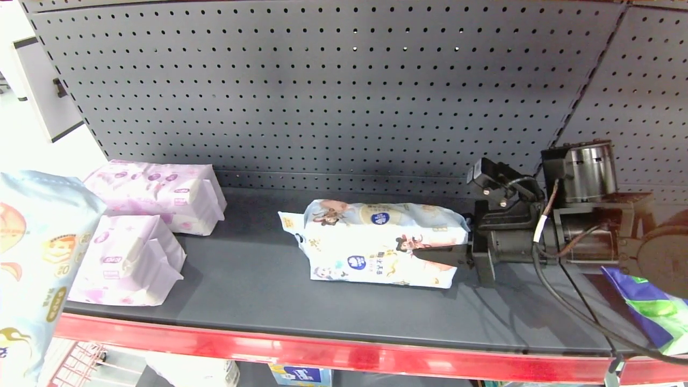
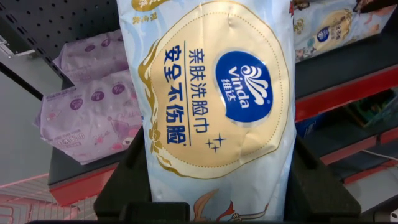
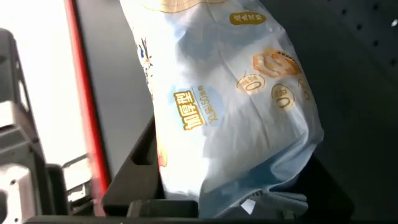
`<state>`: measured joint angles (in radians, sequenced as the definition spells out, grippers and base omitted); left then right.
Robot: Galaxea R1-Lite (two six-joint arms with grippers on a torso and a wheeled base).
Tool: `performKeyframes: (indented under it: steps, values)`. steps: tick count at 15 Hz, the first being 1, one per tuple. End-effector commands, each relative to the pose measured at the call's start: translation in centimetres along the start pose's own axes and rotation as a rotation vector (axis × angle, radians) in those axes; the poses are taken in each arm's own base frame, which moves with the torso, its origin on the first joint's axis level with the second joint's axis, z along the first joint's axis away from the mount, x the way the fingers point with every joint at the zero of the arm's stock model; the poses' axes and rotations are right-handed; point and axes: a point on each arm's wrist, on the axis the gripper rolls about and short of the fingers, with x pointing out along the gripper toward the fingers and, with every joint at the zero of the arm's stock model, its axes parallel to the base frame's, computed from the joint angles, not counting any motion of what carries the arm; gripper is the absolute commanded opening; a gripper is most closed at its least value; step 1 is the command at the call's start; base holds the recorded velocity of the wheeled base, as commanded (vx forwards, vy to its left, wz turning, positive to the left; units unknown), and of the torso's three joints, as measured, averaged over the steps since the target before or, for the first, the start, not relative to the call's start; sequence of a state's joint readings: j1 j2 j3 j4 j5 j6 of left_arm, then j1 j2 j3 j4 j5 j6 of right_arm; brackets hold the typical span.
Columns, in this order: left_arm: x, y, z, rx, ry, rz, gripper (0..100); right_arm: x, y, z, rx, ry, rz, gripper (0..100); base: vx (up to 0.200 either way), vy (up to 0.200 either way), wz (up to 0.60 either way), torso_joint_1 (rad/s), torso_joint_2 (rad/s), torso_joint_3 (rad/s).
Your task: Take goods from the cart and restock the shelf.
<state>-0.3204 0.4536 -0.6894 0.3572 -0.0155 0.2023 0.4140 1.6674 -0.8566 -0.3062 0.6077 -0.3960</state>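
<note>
Found the white pack [image 1: 376,242] lying flat on the shelf [image 1: 258,279], about midway along and set back from the red front edge [image 1: 322,352]. Saw the right hand [image 1: 438,236] clamped on its right end, one finger along the front face, the other hidden behind. Found the left hand [image 2: 217,155] closed on a pale blue pack [image 2: 217,106], held up in front of the shelf's left end, near two purple packs [image 1: 156,191] standing one in front of the other there. Noted a blue and green bag [image 1: 650,309] low on the right, beneath the right arm.

Judged the step in hand to be setting down the white pack, already resting on the shelf, with a slide toward the red front edge left to do before letting go and backing out. Thought it best after that to part the fingers just enough to free the soft wrapper, then to draw straight back along the pack's length, without dragging or turning it. Reckoned a snagged wrapper corner the likeliest fault, given the crumpled film at the gripped end. Advised a level retreat, clear of the blue and green bag below.

Thought it wise to hold the pale blue pack in place meanwhile. Reckoned the open stretch of shelf between the purple packs and the white pack the natural spot for it, laid flat the same way.
</note>
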Motion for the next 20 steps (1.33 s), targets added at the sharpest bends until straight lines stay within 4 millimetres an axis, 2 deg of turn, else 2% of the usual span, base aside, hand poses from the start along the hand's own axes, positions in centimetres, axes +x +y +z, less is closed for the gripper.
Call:
performKeyframes:
  steps: [1, 7, 11, 15, 20]
  values:
    - [0.0, 0.0, 0.0, 0.0, 0.001, 0.0, 0, -1.1, 1.1, -0.3, -0.003, 0.003, -0.002, 0, 0.0, 0.0, 0.0, 0.0, 0.0, 0.0]
    - [0.1, 0.0, -0.1, 0.0, 0.006, -0.014, 0, -0.6, 3.1, -2.8, -0.068, 0.012, 0.038, 0, 0.0, 0.0, 0.0, 0.0, 0.0, 0.0]
    - [0.2, 0.0, 0.0, -0.002, 0.006, -0.015, 0, -0.7, 4.9, -3.1, -0.084, 0.003, 0.081, 0, 0.0, 0.0, 0.0, 0.0, 0.0, 0.0]
    - [0.3, 0.0, 0.0, -0.002, 0.009, -0.022, 0, -1.5, 5.7, -2.7, -0.096, -0.014, 0.085, 0, 0.0, 0.0, 0.0, 0.0, 0.0, 0.0]
    - [0.3, 0.0, 0.0, -0.002, 0.009, -0.024, 0, -1.9, 6.3, -3.5, -0.086, 0.003, 0.097, 0, 0.0, 0.0, 0.0, 0.0, 0.0, 0.0]
